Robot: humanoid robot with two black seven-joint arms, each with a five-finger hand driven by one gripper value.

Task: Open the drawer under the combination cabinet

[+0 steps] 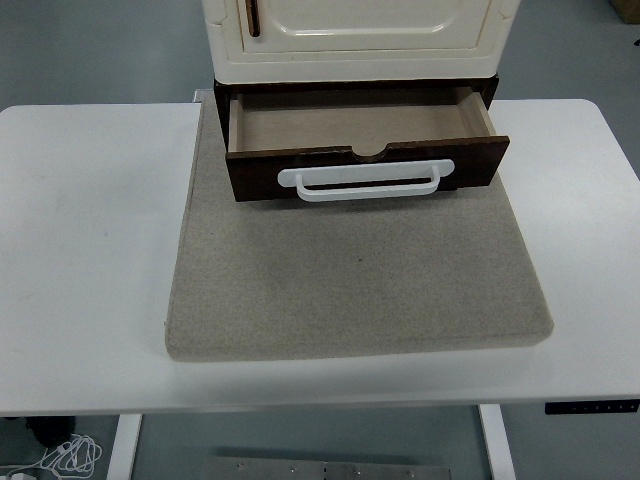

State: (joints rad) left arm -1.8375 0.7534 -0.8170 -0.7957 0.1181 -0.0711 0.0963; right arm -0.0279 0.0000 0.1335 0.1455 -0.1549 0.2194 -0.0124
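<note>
The drawer (365, 140) stands pulled out from under the cream cabinet (360, 40) at the far edge of the table (80, 250) — its inside is bare. Its white handle (366, 182) faces the near edge, over a grey mat (355, 285). No hand is visible — their state cannot be told.

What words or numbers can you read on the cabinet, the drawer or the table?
None: no readable words, numbers or signs show.
The cream cabinet, the open brown drawer with its white handle, the grey mat and the white table are all plain.
</note>
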